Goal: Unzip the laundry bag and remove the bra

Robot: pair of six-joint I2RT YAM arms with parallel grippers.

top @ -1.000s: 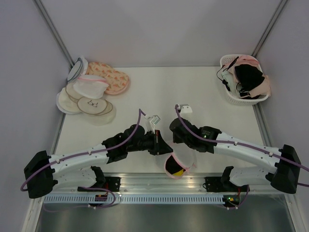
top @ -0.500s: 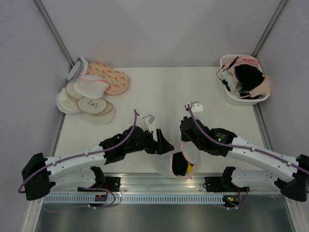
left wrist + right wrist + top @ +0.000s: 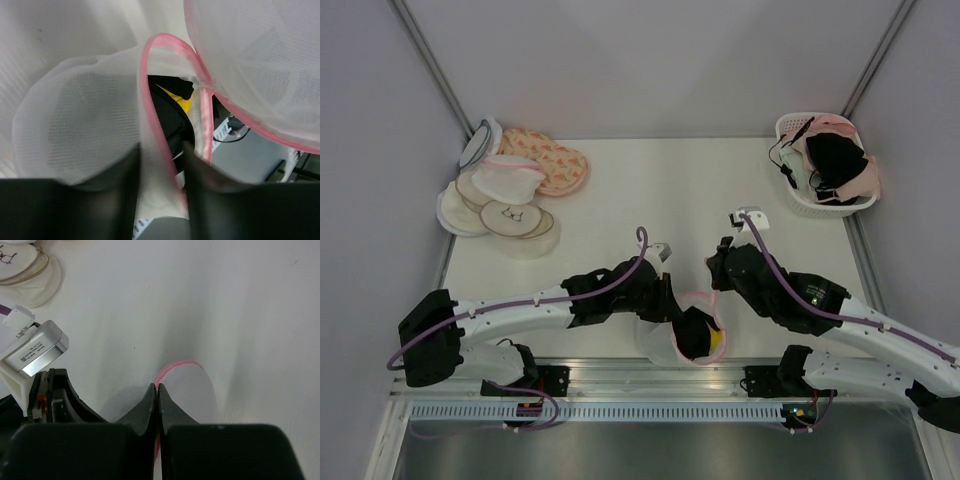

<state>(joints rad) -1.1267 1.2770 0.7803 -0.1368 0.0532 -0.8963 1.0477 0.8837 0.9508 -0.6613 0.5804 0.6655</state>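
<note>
Small round white mesh laundry bag (image 3: 660, 345) with pink zipper trim is at the lower centre of the overhead view, by the table's front edge, its mouth gaping on a black and yellow bra (image 3: 698, 335). It looks light, limp and easily snagged; the pink trim seems the firmest hold. Right tool (image 3: 157, 390) pinches that trim, jaws together. Left tool (image 3: 160, 155) stands part-open astride the rim. Smooth white table (image 3: 650, 190), pale walls, white basket (image 3: 785, 130) of garments upper right.

Mesh pouches (image 3: 512, 183) heaped far-left, basket (image 3: 804, 206) of garments (image 3: 836, 160) far-right.
</note>
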